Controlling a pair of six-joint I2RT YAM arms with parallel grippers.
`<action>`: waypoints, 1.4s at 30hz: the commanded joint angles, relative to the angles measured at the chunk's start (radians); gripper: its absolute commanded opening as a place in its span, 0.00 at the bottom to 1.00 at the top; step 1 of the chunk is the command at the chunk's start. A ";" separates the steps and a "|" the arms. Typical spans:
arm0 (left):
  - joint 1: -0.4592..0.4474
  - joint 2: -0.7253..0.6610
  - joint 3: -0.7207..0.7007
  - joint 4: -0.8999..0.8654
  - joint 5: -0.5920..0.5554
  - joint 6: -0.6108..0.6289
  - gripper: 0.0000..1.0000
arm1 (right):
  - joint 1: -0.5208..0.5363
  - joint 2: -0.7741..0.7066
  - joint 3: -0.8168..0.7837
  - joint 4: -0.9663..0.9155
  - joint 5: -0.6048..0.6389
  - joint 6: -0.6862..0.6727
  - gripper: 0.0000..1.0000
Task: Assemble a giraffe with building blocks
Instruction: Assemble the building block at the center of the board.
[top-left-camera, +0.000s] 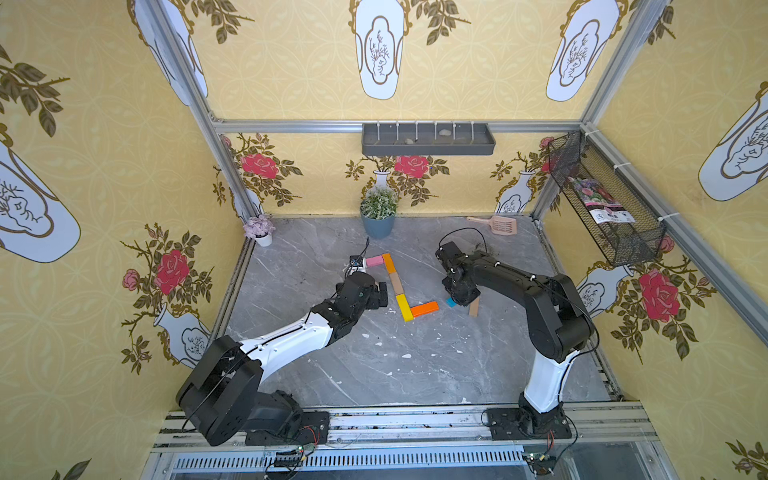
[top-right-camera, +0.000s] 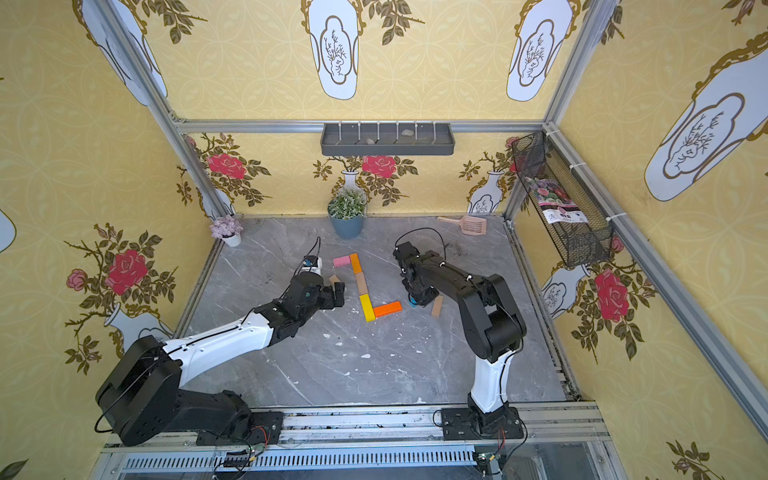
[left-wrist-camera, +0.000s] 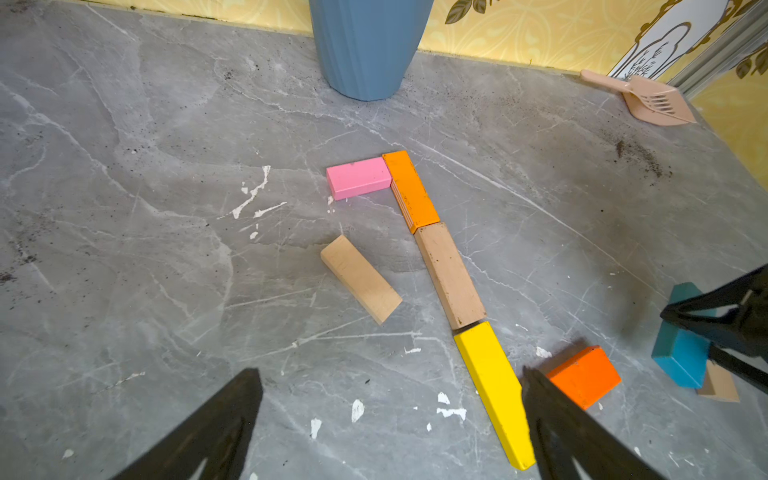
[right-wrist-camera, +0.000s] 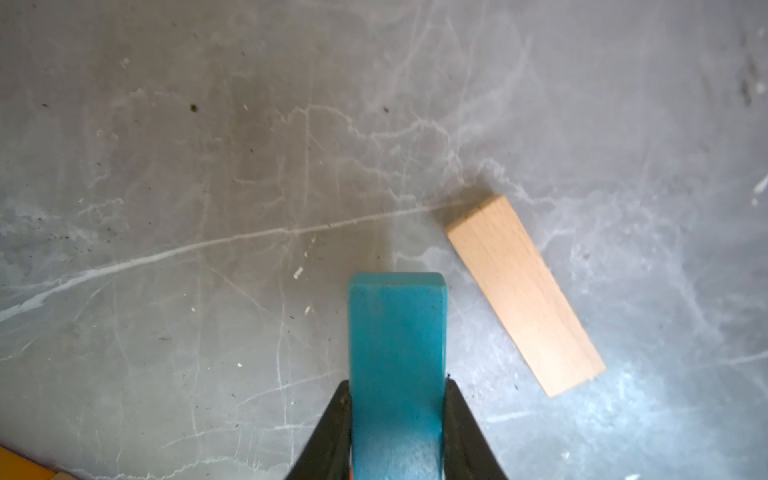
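Top view, part-built giraffe (top-left-camera: 395, 283) flat on the bench (top-left-camera: 374, 365), left wrist view, left fingers (left-wrist-camera: 208, 428) spread wide near a loose tan block (left-wrist-camera: 360, 278), right wrist view, right fingers (right-wrist-camera: 330, 436) gripping the blue block (right-wrist-camera: 397, 353), another tan block (right-wrist-camera: 523, 295) just beside

Your pink flat wooden bar (left-wrist-camera: 359, 178) and teal flat wooden bar (right-wrist-camera: 397, 353) were plain; your grey white-veined marble-pattern tabletop (left-wrist-camera: 145, 145) was speckled.

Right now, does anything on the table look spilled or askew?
Dark soil-like specks are scattered on the table near the peach scoop. One tan block lies askew beside the neck, not joined; a second tan block lies loose by the right gripper holding the blue block.
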 joint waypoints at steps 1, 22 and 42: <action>0.000 0.003 0.002 -0.002 -0.007 -0.004 0.99 | 0.019 0.001 -0.013 0.015 -0.005 0.153 0.20; 0.000 0.001 0.004 -0.003 0.016 -0.006 0.99 | 0.022 0.055 -0.007 0.067 0.029 0.231 0.19; 0.000 -0.003 0.005 -0.004 0.025 -0.008 0.99 | 0.030 0.081 0.011 0.025 0.059 0.334 0.20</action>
